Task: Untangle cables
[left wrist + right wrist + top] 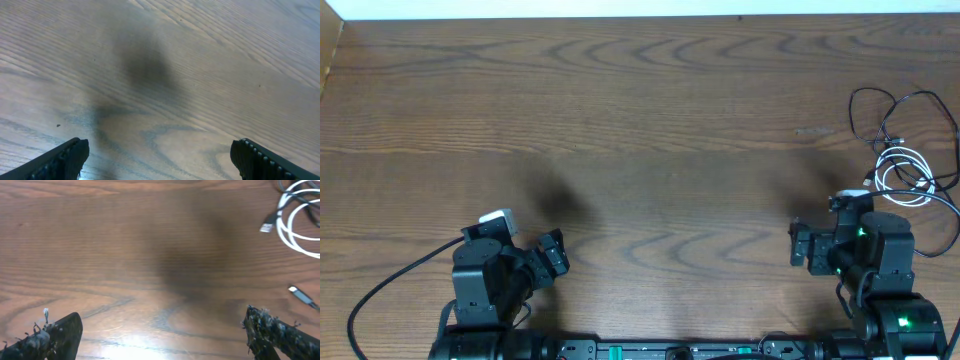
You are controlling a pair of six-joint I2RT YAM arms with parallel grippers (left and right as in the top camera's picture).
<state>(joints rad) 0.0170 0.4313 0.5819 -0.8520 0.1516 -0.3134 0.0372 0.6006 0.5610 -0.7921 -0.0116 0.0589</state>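
Cables (pixel 903 150) lie at the table's (pixel 640 120) 3 o'clock edge, seen from overhead. White cord (pixel 905 172) is coiled in a few loops. Black cord (pixel 895 105) makes a looser loop at its 12 o'clock and runs across the coil. I judge them tangled, with nothing started.

Right wrist view: the white loops are at 2 o'clock. One plug (pixel 267 226) lies just beside them at their 9 o'clock, and a second plug (pixel 301 294) lies free at 3 o'clock.

My right pincer (pixel 805 245) is nearest, with the cables at its 2 o'clock, near but not touching. Its jaws are spread wide and hold nothing. My left pincer (pixel 555 255) is well apart at the table's 7 o'clock, also spread wide and empty, over bare wood.

How I'd do it:
- Right goes for a free plug end, not the coil middle.
- Pinch low on the cord just behind the plug.
- Draw it toward table centre slowly.
- Left comes across and pins the other cord so the bundle doesn't drag along.
- Watch the crossings; pulling hard could tighten a knot.

Writing: no brand, label or text readable in any view.
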